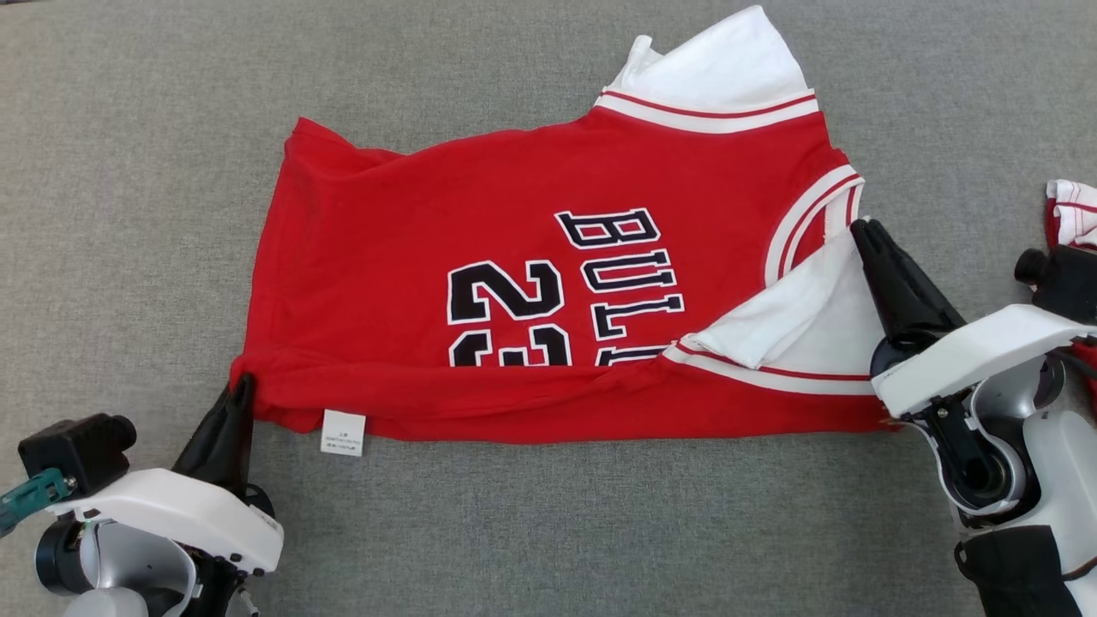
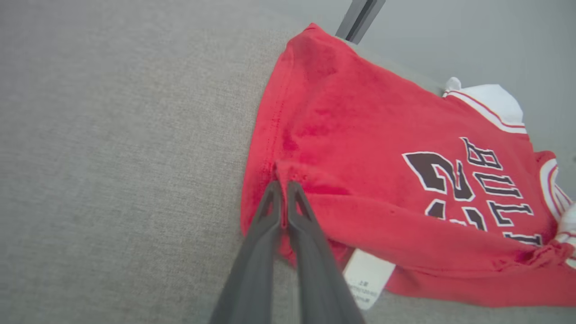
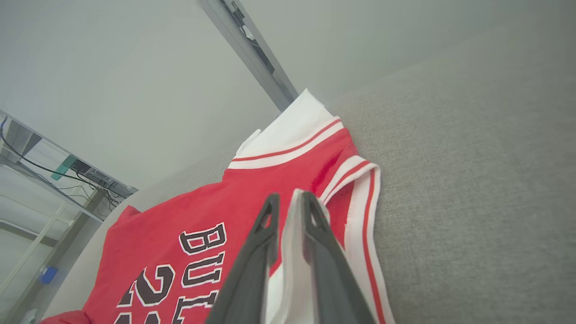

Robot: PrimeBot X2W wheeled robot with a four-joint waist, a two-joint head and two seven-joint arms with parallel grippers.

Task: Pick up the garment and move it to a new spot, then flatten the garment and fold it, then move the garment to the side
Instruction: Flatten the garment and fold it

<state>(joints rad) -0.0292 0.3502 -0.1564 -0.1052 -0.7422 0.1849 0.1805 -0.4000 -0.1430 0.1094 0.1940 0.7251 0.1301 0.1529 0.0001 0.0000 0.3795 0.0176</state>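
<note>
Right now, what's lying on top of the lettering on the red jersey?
A red fold of the garment, its near edge turned up, lies over the lettering; a white sleeve lies beside it. What it covers of 23 and BULLS cannot be seen.

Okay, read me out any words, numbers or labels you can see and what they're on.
"BULL": black letters on the garment, the rest hidden under the fold.
"23": black number beside it, the 3 partly folded under.
The white tag at the hem: print too small to read.
</note>
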